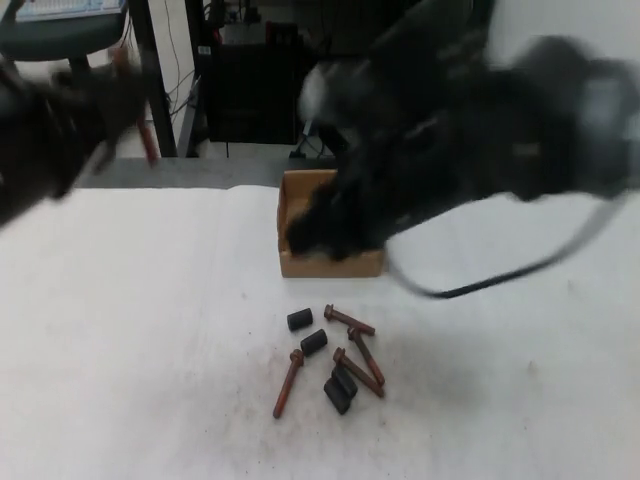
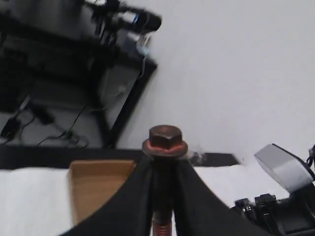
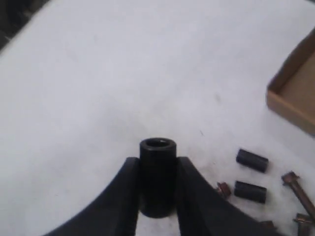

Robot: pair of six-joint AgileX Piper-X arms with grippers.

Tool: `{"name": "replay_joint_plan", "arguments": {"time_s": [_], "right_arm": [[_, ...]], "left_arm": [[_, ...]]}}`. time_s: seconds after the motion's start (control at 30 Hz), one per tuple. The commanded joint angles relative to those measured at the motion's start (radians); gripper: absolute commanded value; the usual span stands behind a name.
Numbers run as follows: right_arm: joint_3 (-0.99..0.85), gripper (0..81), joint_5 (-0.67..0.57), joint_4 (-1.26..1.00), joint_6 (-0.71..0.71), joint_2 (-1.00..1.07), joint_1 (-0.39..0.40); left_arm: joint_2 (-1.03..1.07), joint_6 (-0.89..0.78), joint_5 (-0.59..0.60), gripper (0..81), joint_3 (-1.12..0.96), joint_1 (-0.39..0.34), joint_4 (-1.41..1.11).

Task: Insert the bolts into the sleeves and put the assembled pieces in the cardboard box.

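My left gripper (image 2: pixel 165 166) is shut on a rusty bolt (image 2: pixel 165 140), whose hex head stands above the fingers. It is held in the air at the bench's far left, where the bolt (image 1: pixel 147 135) shows blurred. My right gripper (image 3: pixel 157 163) is shut on a black sleeve (image 3: pixel 157 177), bore end up, above the white bench top. The cardboard box (image 1: pixel 330 262) sits at the middle back, partly hidden by the blurred right arm (image 1: pixel 450 150). Several loose bolts (image 1: pixel 288 383) and black sleeves (image 1: pixel 299 320) lie in a cluster in front of the box.
The white bench top (image 1: pixel 130 330) is bare to the left and right of the cluster. A black cable (image 1: pixel 500 280) loops down from the right arm over the bench. Dark furniture and cables (image 2: pixel 44 118) stand behind the bench's back edge.
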Motion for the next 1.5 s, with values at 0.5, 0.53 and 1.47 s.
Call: {"name": "replay_joint_plan", "arguments": {"time_s": [0.5, 0.53, 1.47], "right_arm": [[0.516, 0.8, -0.167, -0.794, 0.081, -0.251, 0.052], [0.516, 0.8, -0.151, -0.807, 0.060, -0.249, 0.052], [0.514, 0.8, 0.087, -1.008, -0.270, -0.191, 0.058]], "left_arm": [[0.295, -0.013, 0.625, 0.4, -0.005, -0.074, -0.361], [0.300, -0.013, 0.618, 0.4, -0.005, -0.086, -0.361], [0.304, 0.073, 0.358, 0.4, -0.003, -0.159, -0.429]]}}
